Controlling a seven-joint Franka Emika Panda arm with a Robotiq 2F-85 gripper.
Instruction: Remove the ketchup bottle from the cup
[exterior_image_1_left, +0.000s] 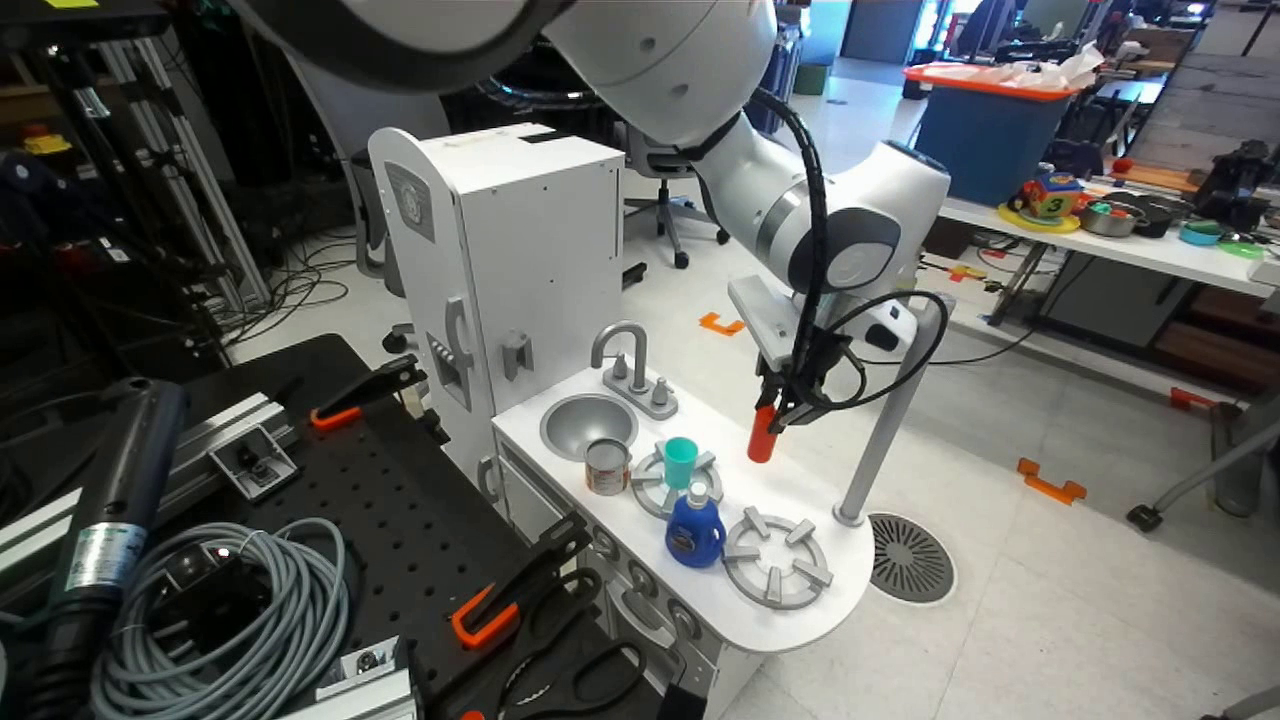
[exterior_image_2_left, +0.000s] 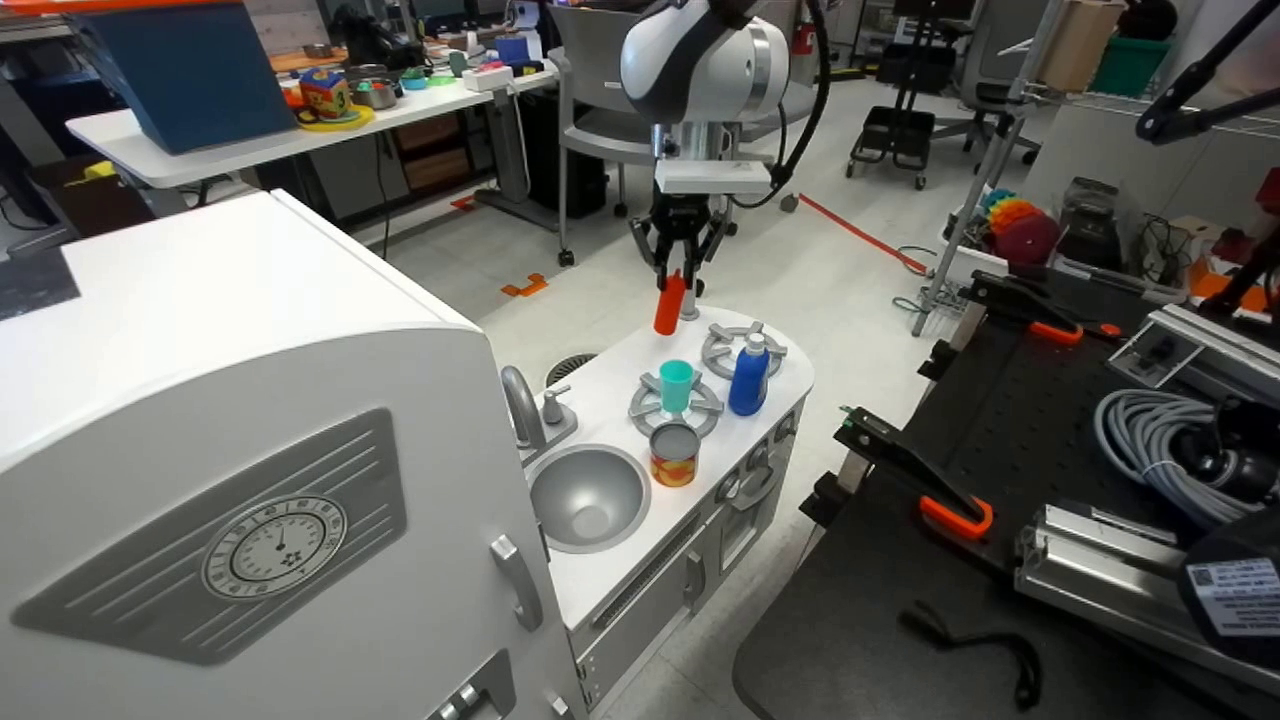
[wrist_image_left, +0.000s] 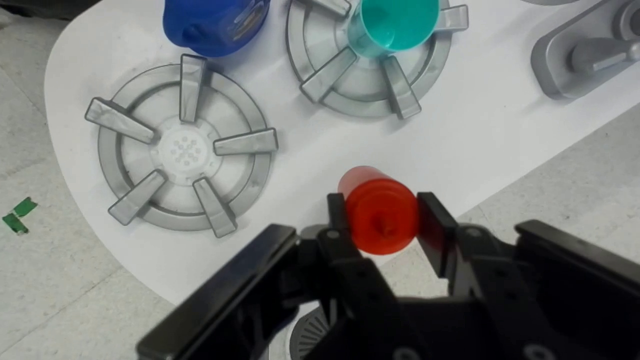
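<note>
My gripper (wrist_image_left: 383, 216) pinches the red ketchup bottle (exterior_image_2_left: 668, 308) near its top, jaws parted just its width. It hangs tilted beneath me, apart from the turquoise cup (exterior_image_1_left: 680, 461). Probably light, stiff, slick plastic; mid-body would likely hold steadier.

Counter (wrist_image_left: 450, 150) carries 2 burners (wrist_image_left: 185, 150), 1 seemingly open can (exterior_image_2_left: 674, 458), 1 blue bottle (exterior_image_2_left: 749, 382).
</note>
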